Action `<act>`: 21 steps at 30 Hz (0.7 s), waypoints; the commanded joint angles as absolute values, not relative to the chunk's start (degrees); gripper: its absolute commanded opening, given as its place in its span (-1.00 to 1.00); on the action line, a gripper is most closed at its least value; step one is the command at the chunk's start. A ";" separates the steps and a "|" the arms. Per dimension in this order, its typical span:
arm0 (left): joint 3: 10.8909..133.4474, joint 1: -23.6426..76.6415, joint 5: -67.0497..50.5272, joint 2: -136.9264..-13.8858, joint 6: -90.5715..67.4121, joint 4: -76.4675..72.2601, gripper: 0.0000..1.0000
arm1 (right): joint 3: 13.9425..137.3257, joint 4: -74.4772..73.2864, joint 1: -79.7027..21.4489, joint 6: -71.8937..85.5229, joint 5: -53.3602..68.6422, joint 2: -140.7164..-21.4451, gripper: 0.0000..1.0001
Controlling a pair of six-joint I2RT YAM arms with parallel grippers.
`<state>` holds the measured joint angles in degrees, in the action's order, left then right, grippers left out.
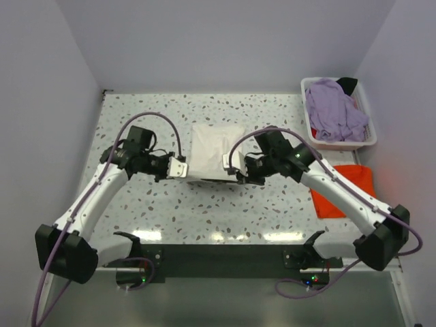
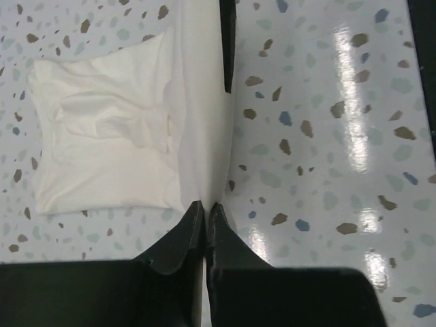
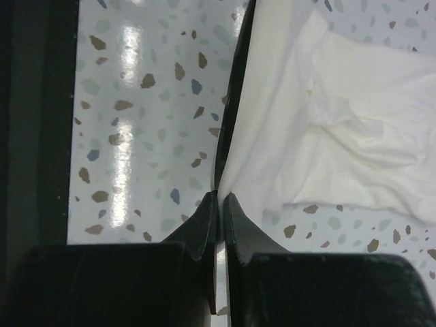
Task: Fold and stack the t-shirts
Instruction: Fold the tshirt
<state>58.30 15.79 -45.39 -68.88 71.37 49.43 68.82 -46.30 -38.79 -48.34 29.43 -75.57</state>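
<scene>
The left gripper (image 2: 206, 208) is closed: its 2 black fingers meet at the tips and pinch a thin raised edge of the cream-white shirt (image 2: 102, 136). In the left wrist view the cloth rises from the fingertips as a smooth vertical fold, and the rest of the shirt lies flat and a little wrinkled on the table to the left of it. The right gripper (image 3: 219, 199) is closed in the same way. Its 2 fingers hold the same kind of lifted edge, and here the flat part of the shirt spreads to the right.

In the top view both grippers are at the near edge of the shirt, the left gripper at its near-left corner and the right gripper at its near-right corner. The 2 grippers point toward each other with the shirt between them.

The left arm (image 1: 102, 187) goes from its base at the near-left up to a bent elbow, and then the wrist turns to the right, toward the shirt. The right arm (image 1: 340, 187) mirrors it: from the near-right base it reaches up and left, and the wrist turns down toward the cloth.

The shirt is a folded rectangle in the middle of the speckled table (image 1: 136, 109). An orange-red shirt (image 1: 344, 194) lies flat on the right side, partly under the right arm. A lavender shirt (image 1: 334, 112) is heaped in the white basket (image 1: 338, 145) at the far-right corner.
</scene>
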 commanded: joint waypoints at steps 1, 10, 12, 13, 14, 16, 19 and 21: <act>59.15 15.38 -47.64 -64.44 73.48 64.06 -1.00 | 68.55 -55.10 -39.11 -44.04 33.31 -69.01 -1.00; 69.51 14.77 -45.88 -74.33 66.71 57.14 -1.00 | 75.32 -57.04 -33.58 -51.23 35.15 -79.79 -1.00; 72.24 14.77 -46.23 -76.98 66.62 55.38 -1.00 | 76.72 -57.65 -31.39 -54.21 36.03 -82.87 -1.00; 73.03 14.85 -46.23 -79.25 66.53 54.68 -1.00 | 77.16 -58.70 -30.77 -55.19 36.38 -83.75 -1.00; 74.60 14.77 -46.40 -80.41 66.53 53.97 -1.00 | 77.60 -58.97 -29.72 -55.80 36.65 -84.54 -1.00; 76.19 14.85 -46.32 -83.91 66.27 51.60 -1.00 | 78.83 -60.11 -28.83 -57.83 36.82 -86.65 -1.00; 80.23 14.85 -46.14 -88.92 66.97 50.02 -1.00 | 79.45 -60.21 -26.99 -59.15 37.09 -88.50 -1.00; 83.13 14.85 -45.97 -91.39 66.71 48.79 -1.00 | 79.98 -60.47 -26.02 -60.02 37.09 -89.47 -1.00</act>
<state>77.95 15.77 -47.55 -89.06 66.81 53.76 77.71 -55.51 -27.77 -55.96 36.64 -88.90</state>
